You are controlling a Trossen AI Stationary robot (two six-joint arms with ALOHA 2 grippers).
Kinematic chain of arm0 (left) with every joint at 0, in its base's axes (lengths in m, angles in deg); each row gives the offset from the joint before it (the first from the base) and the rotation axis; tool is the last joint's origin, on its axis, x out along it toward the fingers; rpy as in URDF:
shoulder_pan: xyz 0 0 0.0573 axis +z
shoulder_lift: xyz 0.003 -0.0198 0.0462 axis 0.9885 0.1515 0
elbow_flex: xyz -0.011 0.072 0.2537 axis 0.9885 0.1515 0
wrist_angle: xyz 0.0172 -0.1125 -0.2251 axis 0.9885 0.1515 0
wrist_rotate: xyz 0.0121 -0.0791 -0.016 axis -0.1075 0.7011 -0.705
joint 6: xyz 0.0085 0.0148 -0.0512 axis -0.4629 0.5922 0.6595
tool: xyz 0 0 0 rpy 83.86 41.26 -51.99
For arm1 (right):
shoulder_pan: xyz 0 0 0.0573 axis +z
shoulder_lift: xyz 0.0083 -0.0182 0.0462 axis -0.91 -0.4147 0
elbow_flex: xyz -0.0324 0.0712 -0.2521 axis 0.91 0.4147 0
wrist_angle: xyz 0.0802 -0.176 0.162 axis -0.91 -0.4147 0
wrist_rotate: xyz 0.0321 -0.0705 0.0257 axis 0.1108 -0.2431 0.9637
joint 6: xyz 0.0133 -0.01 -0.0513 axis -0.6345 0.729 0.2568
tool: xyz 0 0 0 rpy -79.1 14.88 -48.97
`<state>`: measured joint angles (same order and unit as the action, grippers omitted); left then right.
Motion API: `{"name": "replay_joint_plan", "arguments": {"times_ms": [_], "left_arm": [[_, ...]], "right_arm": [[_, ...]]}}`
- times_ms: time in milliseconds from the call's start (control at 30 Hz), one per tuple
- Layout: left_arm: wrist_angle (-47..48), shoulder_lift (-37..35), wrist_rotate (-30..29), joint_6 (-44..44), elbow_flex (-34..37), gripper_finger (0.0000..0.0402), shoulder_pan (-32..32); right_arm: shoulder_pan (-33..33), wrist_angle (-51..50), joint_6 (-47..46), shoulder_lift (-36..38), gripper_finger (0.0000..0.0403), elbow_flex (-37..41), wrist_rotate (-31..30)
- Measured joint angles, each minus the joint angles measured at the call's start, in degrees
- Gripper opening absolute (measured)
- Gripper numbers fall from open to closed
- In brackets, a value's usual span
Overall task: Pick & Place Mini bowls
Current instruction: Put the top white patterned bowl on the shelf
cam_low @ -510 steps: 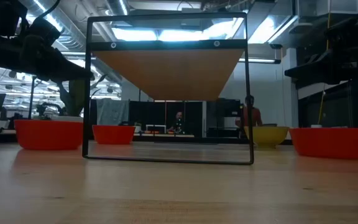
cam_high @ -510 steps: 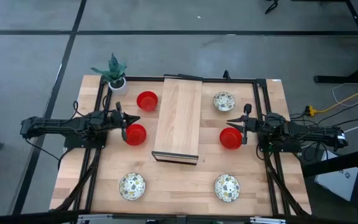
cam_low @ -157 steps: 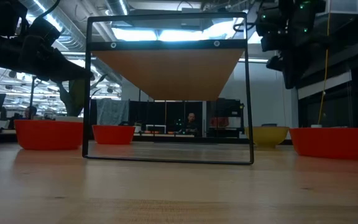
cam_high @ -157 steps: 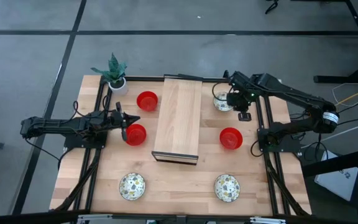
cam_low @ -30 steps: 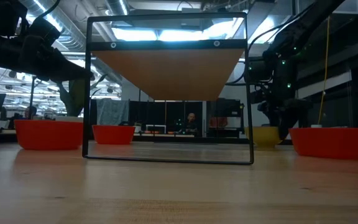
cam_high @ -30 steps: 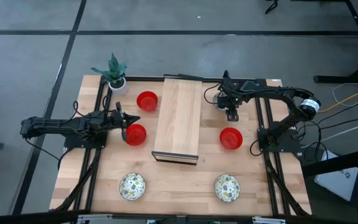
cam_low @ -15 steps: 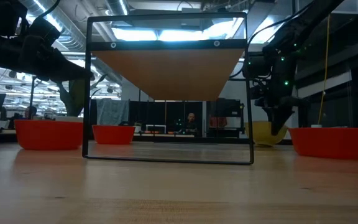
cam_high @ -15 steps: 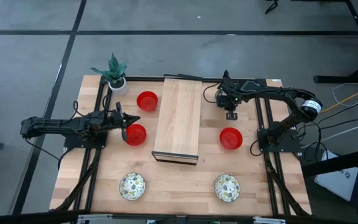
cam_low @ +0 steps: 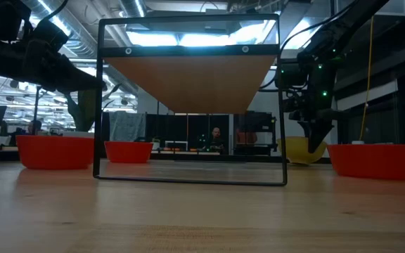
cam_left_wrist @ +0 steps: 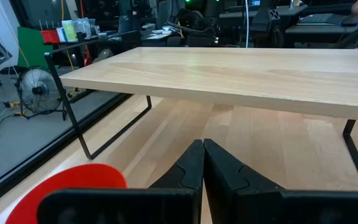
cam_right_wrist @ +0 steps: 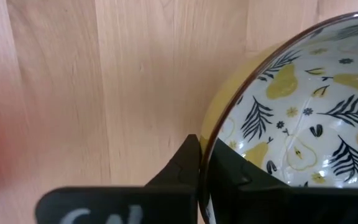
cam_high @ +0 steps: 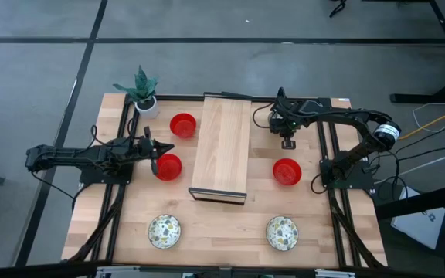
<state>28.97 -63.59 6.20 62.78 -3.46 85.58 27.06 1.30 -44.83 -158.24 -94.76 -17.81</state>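
Note:
My right gripper (cam_high: 287, 133) stands over the table's far right part, shut on a mini bowl (cam_right_wrist: 303, 118) that is cream-white inside with yellow pears and dark leaves, and yellow outside (cam_low: 297, 150). In the high view the gripper hides this bowl. My left gripper (cam_left_wrist: 202, 163) waits shut at the table's left, just beside a red bowl (cam_high: 168, 166). Two other red bowls (cam_high: 182, 124) (cam_high: 287, 171) and two patterned bowls (cam_high: 164, 230) (cam_high: 282, 232) sit on the table on their bases. My right gripper pinches the patterned bowl's rim (cam_right_wrist: 215, 127), with one finger inside the bowl and one outside its yellow wall. The fingers come from above, pointing down. The bowl hangs tilted below them (cam_low: 297, 150); I cannot tell whether its low side is clear of the table.
A raised wooden shelf on a black wire frame (cam_high: 221, 147) stands along the table's middle, between the arms. A small white pot with a green plant (cam_high: 144, 94) sits at the far left corner. Bare wood lies between the near bowls.
My right gripper has come down and moved toward the far edge. The patterned bowl, flat on the table a second ago, has tipped, its gripped side lifted.

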Motion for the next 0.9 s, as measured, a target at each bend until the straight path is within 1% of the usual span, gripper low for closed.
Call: {"name": "replay_joint_plan", "arguments": {"times_ms": [233,300,467,900], "left_arm": [[0.0,0.0,0.0,0.0,0.0,0.0004,0.0],[0.0,0.0,0.0,0.0,0.0,0.0004,0.0],[0.0,0.0,0.0,0.0,0.0,0.0004,0.0],[0.0,0.0,0.0,0.0,0.0,0.0004,0.0]], "right_arm": [[0.0,-1.0,-1.4,0.1,0.0014,-0.9,-0.6],[0.2,-2.9,-2.9,0.0,0.0014,-2.0,-1.6],[1.4,-6.3,-3.3,-0.2,0.0014,-5.2,-3.1],[3.6,-13.7,-6.1,0.0,0.0014,-12.5,-4.6]]}}
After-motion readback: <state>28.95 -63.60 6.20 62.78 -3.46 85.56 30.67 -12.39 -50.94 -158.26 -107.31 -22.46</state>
